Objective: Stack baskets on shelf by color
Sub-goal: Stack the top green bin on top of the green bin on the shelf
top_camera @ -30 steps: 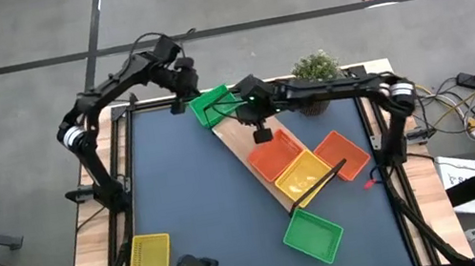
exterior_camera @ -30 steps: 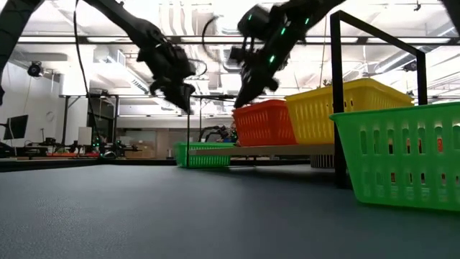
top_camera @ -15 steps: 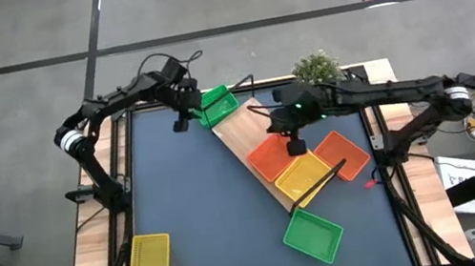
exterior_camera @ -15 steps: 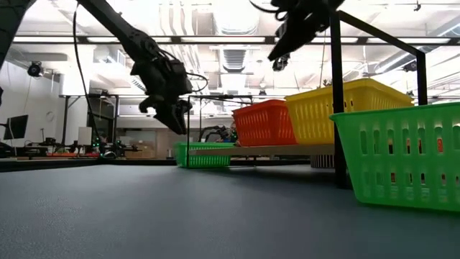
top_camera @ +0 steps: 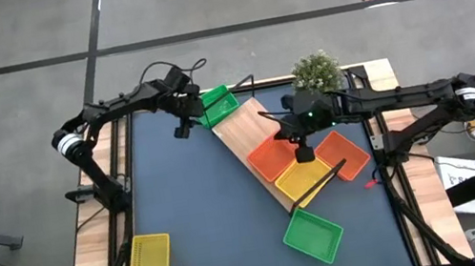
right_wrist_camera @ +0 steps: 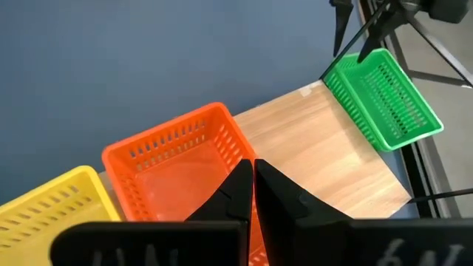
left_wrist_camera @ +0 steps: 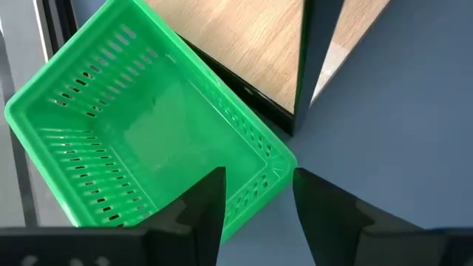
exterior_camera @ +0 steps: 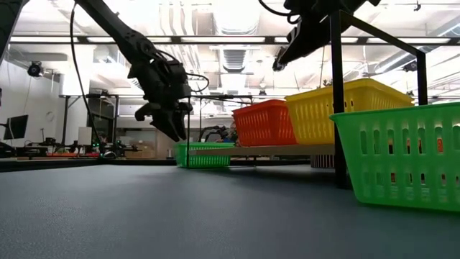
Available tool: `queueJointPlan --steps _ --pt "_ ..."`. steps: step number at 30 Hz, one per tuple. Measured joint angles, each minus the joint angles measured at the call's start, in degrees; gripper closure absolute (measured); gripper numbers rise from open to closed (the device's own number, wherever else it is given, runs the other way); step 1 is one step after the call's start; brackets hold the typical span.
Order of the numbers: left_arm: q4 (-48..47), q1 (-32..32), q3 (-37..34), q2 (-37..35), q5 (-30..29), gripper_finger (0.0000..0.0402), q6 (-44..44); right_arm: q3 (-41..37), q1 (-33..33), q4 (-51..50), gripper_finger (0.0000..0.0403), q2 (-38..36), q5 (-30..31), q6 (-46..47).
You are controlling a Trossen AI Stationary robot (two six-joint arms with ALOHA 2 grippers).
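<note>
A green basket (left_wrist_camera: 140,140) stands at the far end of the light-wood shelf (top_camera: 242,132); the low view puts its base on the table. My left gripper (left_wrist_camera: 259,207) hovers open just above that basket's corner (left_wrist_camera: 284,159), one finger over the inside and one outside, touching nothing. An orange basket (top_camera: 273,156) and a yellow basket (top_camera: 303,180) stand side by side on the shelf. My right gripper (top_camera: 304,153) hangs shut and empty above these two.
A second orange basket (top_camera: 342,153) lies on the table right of the shelf. Another green basket (top_camera: 313,234) sits near the front, and a yellow one (top_camera: 148,261) at the near left corner. A potted plant (top_camera: 316,69) stands at the far edge. Black wire frames (exterior_camera: 338,93) rise at the shelf's ends.
My left gripper has opened and sunk toward the green basket at the shelf's far end. My right gripper, still shut, has drawn back along the shelf toward the table's near right and now hangs over the orange and yellow baskets.
</note>
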Motion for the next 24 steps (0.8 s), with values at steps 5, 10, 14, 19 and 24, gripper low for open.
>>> queueJointPlan --steps 5,10,14,19,24 --pt "0.1 0.0 -0.2 0.1 0.2 0.0258 -0.1 -0.3 0.3 0.0 0.0394 0.0 0.0 0.1" --pt "-1.9 -0.2 -0.7 0.3 -0.4 0.0258 0.0 -0.3 0.6 0.1 0.0394 0.0 0.0 0.0" --pt "-1.5 -0.4 -0.8 0.3 -0.4 0.0258 0.1 -0.3 0.6 0.1 0.0394 0.0 0.0 0.3" --pt "0.6 -0.4 -2.0 1.0 -0.3 0.0259 0.2 -0.3 0.6 0.2 0.0394 0.0 0.0 0.2" --pt "0.9 -0.8 -3.1 1.5 -1.6 0.0287 2.1 -0.3 0.6 0.3 0.0394 0.0 0.0 0.2"
